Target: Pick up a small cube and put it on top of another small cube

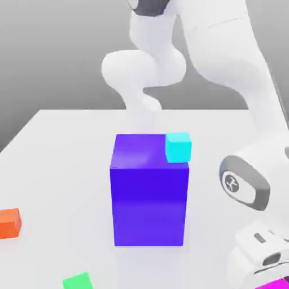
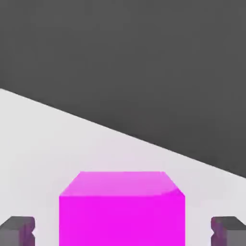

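- The claw [image 2: 123, 230] stands open over the magenta cube [image 2: 122, 209], one dark fingertip [image 2: 18, 229] clear of each side face; in the exterior view the cube [image 1: 275, 284] sits at the tabletop's near edge under the hand.
- Once it is gripped, best lift straight up, keeping the grip centred so the cube stays level.
- Carry wide of the big blue-violet block [image 1: 149, 192], which bears a cyan cube [image 1: 178, 147] on a top corner.
- Orange cube [image 1: 9, 222] and green cube [image 1: 77, 281] lie well apart across the tabletop [image 1: 68, 147].
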### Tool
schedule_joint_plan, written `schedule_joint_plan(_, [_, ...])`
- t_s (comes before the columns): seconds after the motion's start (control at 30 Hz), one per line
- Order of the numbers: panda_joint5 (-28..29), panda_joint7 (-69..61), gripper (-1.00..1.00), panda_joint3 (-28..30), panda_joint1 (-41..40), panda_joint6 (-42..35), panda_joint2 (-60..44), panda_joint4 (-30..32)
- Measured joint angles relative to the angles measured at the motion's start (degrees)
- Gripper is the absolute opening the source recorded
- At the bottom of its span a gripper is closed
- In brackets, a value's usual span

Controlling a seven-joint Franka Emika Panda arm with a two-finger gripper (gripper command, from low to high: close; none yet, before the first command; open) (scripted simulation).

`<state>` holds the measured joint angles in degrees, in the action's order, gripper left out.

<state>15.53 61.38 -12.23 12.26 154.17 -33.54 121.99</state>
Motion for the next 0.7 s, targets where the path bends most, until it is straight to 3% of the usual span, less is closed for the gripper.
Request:
schedule_joint_plan(0.13, [0.0,0.0,-1.00,0.0,0.1,0.1,-0.1,0.0])
schedule_joint_plan(0.27, [-3.0,-1.9,-1.00,-2.1,-1.9,-5.0,6.8,1.7])
schedule_joint_plan(0.7, [-15.7,5.9,-1.00,12.6,-20.5,-5.9,15.1,7.9])
